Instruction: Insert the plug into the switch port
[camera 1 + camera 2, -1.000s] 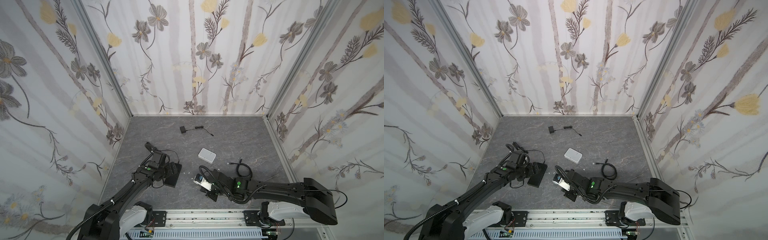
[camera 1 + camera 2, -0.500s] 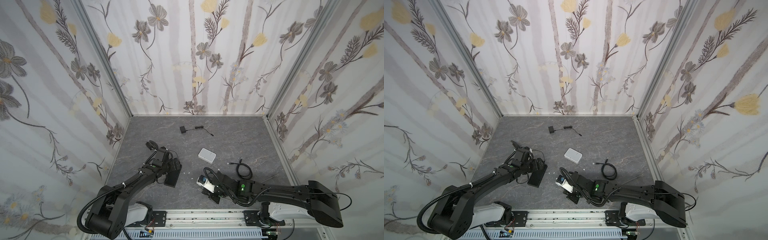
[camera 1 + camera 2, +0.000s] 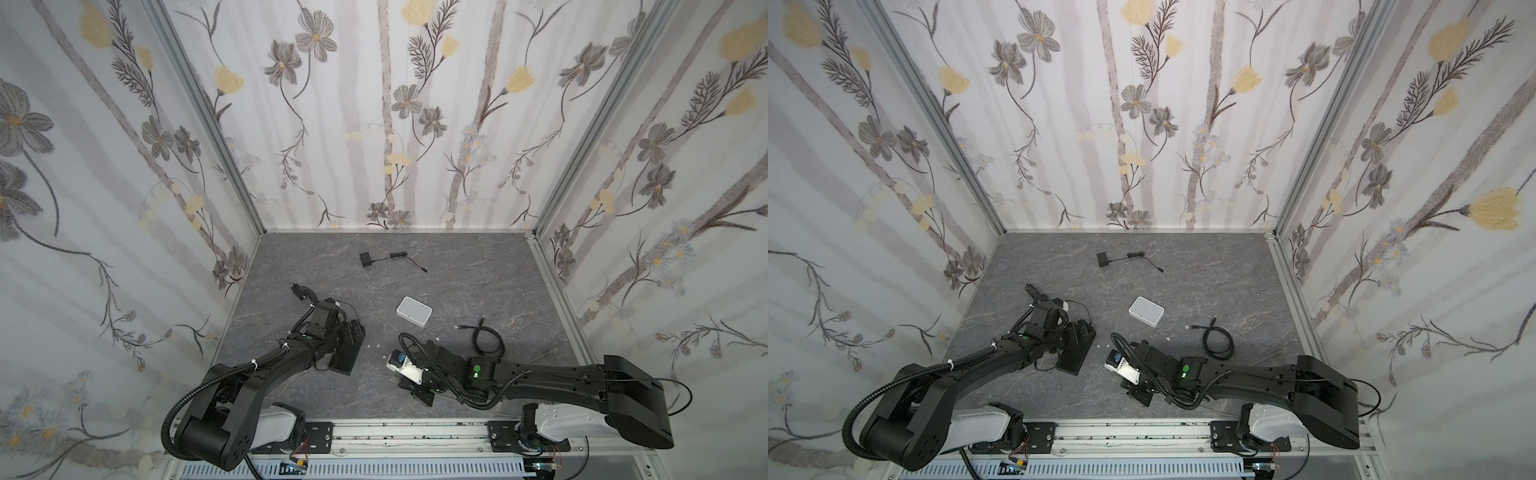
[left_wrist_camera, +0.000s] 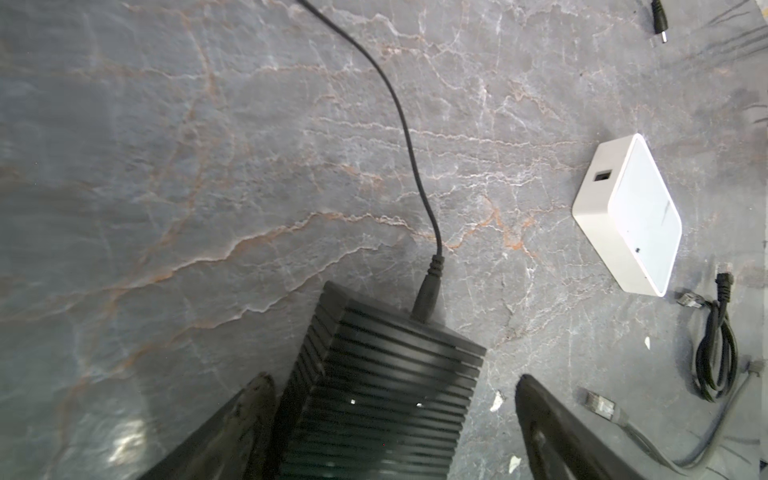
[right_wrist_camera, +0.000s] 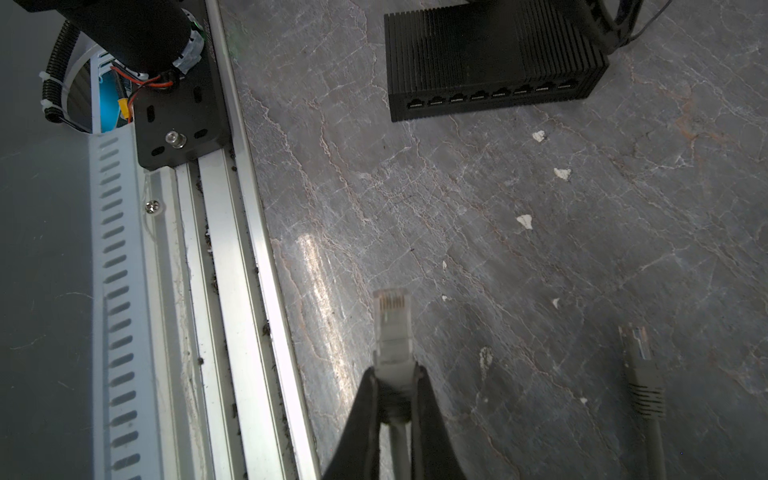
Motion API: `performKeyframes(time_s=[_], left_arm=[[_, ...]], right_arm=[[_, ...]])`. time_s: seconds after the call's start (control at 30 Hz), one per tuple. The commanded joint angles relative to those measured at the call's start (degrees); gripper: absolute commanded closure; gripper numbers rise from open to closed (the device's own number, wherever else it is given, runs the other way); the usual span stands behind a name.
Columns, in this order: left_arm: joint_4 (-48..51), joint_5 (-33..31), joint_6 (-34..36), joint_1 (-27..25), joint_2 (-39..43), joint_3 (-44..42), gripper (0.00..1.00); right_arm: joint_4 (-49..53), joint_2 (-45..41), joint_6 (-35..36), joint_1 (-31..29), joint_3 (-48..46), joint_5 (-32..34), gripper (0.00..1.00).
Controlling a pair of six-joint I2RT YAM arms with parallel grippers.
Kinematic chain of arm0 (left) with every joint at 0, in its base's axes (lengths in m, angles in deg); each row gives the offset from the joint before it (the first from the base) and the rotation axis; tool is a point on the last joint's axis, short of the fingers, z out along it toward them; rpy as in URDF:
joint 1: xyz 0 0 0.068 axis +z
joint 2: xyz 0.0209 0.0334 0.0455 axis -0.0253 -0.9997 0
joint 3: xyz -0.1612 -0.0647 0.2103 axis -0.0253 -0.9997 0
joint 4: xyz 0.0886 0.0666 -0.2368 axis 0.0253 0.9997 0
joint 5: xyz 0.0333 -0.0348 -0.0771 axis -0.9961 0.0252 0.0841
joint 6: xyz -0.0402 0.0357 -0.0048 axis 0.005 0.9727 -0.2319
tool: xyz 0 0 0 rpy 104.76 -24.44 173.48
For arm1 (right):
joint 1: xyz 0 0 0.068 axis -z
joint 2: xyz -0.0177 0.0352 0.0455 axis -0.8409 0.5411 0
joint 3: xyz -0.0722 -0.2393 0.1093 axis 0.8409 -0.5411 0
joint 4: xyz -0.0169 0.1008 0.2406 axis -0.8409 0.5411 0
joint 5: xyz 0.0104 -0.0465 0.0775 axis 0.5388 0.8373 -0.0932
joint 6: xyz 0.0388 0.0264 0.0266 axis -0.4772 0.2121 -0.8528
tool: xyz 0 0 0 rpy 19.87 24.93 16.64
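The switch (image 5: 490,50) is a black ribbed box on the grey floor, left of centre in both top views (image 3: 345,351). A row of ports (image 5: 490,94) runs along its long right side. A black cord (image 4: 428,286) is plugged into its back. My left gripper (image 4: 392,380) is open, one finger either side of the switch without clamping it. My right gripper (image 5: 395,370) is shut on the grey plug (image 5: 391,320). The plug sticks out past the fingertips, well short of the ports and pointing to one side of the row.
A small white box (image 3: 414,311) with one side socket (image 4: 602,176) lies at centre. A coiled black cable (image 3: 486,338) lies to its right, a black adapter with a cord (image 3: 366,260) farther back. A second grey plug (image 5: 638,345) lies loose. The metal rail (image 5: 232,291) borders the front.
The left arm has shifted its pose while its gripper stayed over the switch. The right gripper with the plug has barely moved.
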Motion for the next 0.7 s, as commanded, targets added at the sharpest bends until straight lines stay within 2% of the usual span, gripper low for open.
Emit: performKeyframes(time_s=[0.0, 0.17, 0.3, 0.53, 0.67], left_arm=[[-3.58, 3.0, -0.89, -0.4, -0.1, -0.35, 0.09], [-4.56, 4.12, 0.21, -0.92, -0.48, -0.45, 0.11], [-1.54, 2.54, 2.08, -0.94, -1.0, 0.79, 0.11], [1.25, -1.11, 4.1, -0.93, -2.34, 3.06, 0.09], [1.89, -0.51, 4.48, -0.93, -5.22, 5.32, 0.09]], right_arm=[[-2.58, 0.26, 1.05, -0.01, 0.47, -1.09, 1.0], [-2.29, 1.75, 2.67, -0.01, 1.87, -2.18, 1.0], [-0.42, 3.97, 3.72, -0.01, 4.62, -2.25, 1.0], [-2.27, 5.24, 1.95, -0.09, 4.54, -3.81, 1.0], [-2.42, 5.4, 1.61, -0.27, 3.88, -3.89, 1.0]])
